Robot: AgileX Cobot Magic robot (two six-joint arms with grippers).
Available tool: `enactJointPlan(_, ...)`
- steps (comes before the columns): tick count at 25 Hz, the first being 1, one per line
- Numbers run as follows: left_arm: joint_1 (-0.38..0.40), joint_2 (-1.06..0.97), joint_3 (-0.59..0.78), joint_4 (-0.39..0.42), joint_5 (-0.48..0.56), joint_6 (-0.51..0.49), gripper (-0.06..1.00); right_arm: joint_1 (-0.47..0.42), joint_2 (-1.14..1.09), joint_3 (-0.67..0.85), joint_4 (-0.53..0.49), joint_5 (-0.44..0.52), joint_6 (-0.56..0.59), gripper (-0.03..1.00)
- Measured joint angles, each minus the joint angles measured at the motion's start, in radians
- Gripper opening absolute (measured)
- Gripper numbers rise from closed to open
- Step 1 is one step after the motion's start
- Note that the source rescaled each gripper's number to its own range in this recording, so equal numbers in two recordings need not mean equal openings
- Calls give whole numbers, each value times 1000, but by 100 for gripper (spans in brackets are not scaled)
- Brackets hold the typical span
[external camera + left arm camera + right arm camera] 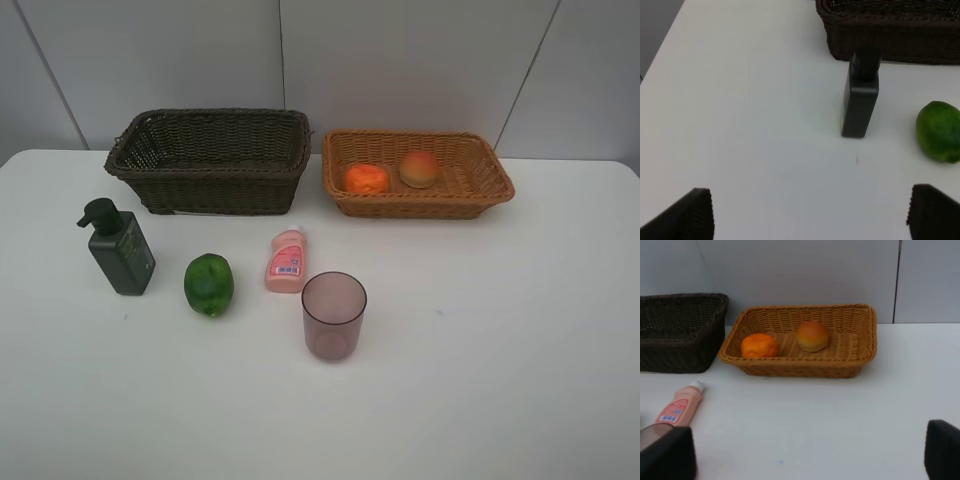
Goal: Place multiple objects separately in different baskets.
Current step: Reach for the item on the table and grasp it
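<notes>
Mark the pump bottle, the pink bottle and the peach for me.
dark green pump bottle (123, 258), exterior high view, middle of its body.
small pink bottle (286, 266), exterior high view, on its label.
peach (419, 169), exterior high view, centre of the fruit.

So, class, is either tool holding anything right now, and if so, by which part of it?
Nothing is held. The left tool and the right tool both stand open and empty.
</notes>
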Motion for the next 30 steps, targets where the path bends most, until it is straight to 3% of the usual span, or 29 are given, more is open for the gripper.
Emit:
enactJointPlan(9, 0, 0, 0, 0, 0, 0, 100, 0, 0, 10, 4, 69, -118, 97)
enactJointPlan(20, 0, 0, 0, 0, 0, 0, 100, -2, 0, 52, 21, 69, -106, 97)
enactJointPlan(26, 0, 0, 0, 0, 0, 0, 100, -85, 0, 52, -10, 68, -60, 97)
enactJointPlan(30, 0, 0, 0, 0, 0, 0, 100, -96, 0, 52, -12, 68, -54, 97)
